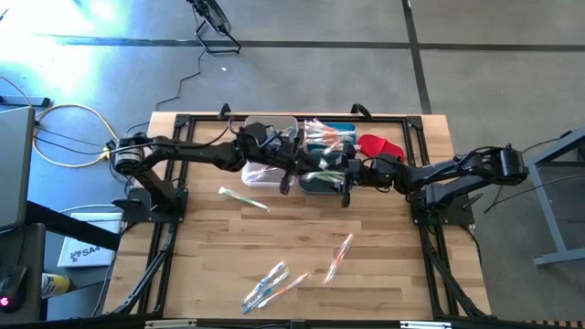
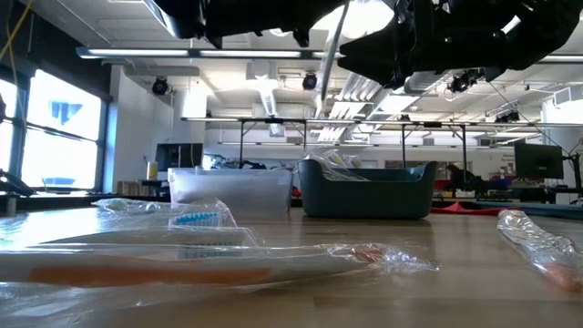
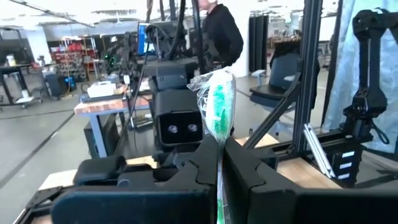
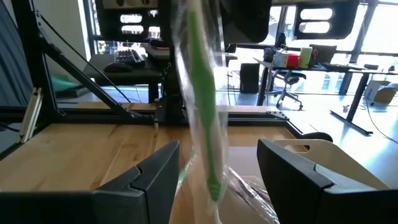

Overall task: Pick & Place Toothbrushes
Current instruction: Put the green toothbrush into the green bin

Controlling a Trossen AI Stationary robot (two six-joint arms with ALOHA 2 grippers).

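Our left tool (image 3: pixel 219 180) was clamped on a wrapped green toothbrush (image 3: pixel 217 109); we judged our spread right tool (image 4: pixel 217 177) should close squarely around it.

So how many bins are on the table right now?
2: a clear bin and a dark teal bin, side by side at the table's far edge. The arms cover part of both.

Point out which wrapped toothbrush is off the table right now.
The green toothbrush pinched upright in the shut left hand, between the right hand's open fingers. The other loose toothbrushes lie flat on the table.
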